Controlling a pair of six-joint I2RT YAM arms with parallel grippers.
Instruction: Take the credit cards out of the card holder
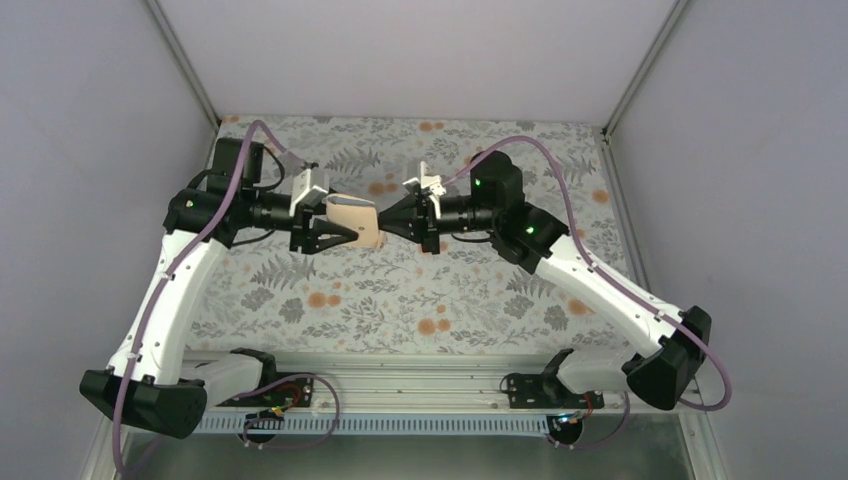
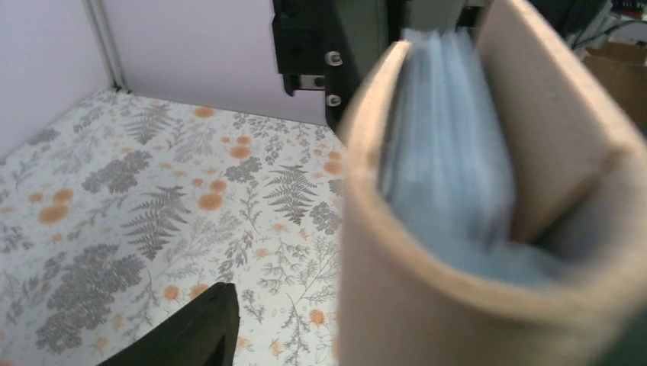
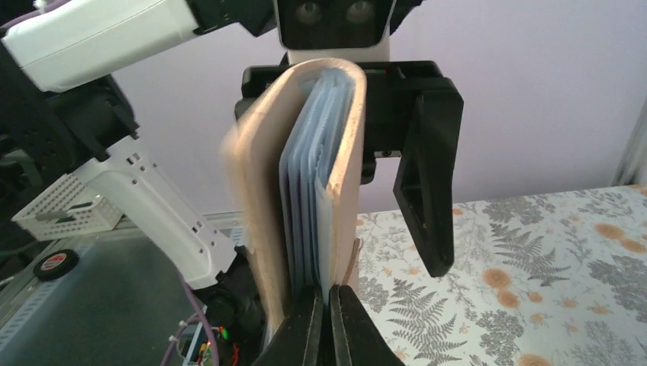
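The card holder (image 1: pixel 362 225) hangs in the air over the middle of the table, tan outside and pale blue-grey inside, folded nearly closed. My right gripper (image 1: pixel 388 228) meets it from the right. In the right wrist view that gripper (image 3: pixel 329 293) is shut on the thin edge of the holder's (image 3: pixel 259 206) inner layers. My left gripper (image 1: pixel 345 222) straddles the holder from the left and is open: one black finger (image 3: pixel 427 183) stands clear of the tan panel. The left wrist view is filled by the holder (image 2: pixel 427 290), with one finger (image 2: pixel 194 328) apart from it. The credit cards are hidden.
A floral cloth (image 1: pixel 400 290) covers the table, with grey walls on three sides and a metal rail (image 1: pixel 400 395) along the near edge. Past the table's edge in the right wrist view are a white perforated basket (image 3: pixel 69 210) and a black roll (image 3: pixel 55 263).
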